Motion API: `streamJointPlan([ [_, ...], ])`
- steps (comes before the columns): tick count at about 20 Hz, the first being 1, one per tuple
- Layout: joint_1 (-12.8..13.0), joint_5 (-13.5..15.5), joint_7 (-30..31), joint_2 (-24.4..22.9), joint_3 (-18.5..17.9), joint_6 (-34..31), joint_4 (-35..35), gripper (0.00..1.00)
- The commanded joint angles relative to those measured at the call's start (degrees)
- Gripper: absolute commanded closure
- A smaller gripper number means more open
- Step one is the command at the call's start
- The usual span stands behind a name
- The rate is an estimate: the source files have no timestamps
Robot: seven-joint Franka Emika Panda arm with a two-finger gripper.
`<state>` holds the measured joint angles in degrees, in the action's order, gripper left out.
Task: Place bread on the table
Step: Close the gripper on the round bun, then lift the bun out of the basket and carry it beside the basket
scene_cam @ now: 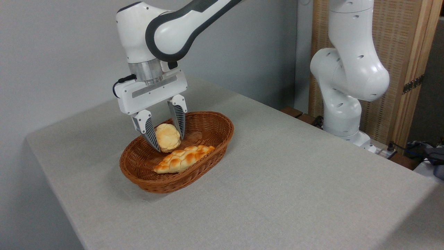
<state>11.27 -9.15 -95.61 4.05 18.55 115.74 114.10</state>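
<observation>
So the gripper (pixel 168 139) is closing around the bread (pixel 167 137) with both fingers, jaws still wide open at its sides, and it's sitting just over the braided loaf (pixel 184 159) inside the basket (pixel 222 137). Looks like the pick-up step; next it's needing a grip and a lift clear of the rim, then over to bare table (pixel 295 180).

I see the table (pixel 295 180), a big rectangle under plain light grey-beige cloth. From my view, only a brown oval wicker basket (pixel 222 137) sits directly on it, toward the left half, well back from the near edge and the right corner.
</observation>
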Motion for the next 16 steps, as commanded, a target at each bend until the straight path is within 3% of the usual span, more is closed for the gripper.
streamJointPlan([
  [1, 0.0, 0.4, -0.5, -0.9, 0.1, 0.5, 0.4, 0.62],
  [13, -0.7, 1.1, -1.0, -2.0, -0.5, -0.2, -1.1, 0.62],
  [16, -1.3, 1.9, -1.1, -2.2, -1.9, -4.5, -4.9, 0.62],
])
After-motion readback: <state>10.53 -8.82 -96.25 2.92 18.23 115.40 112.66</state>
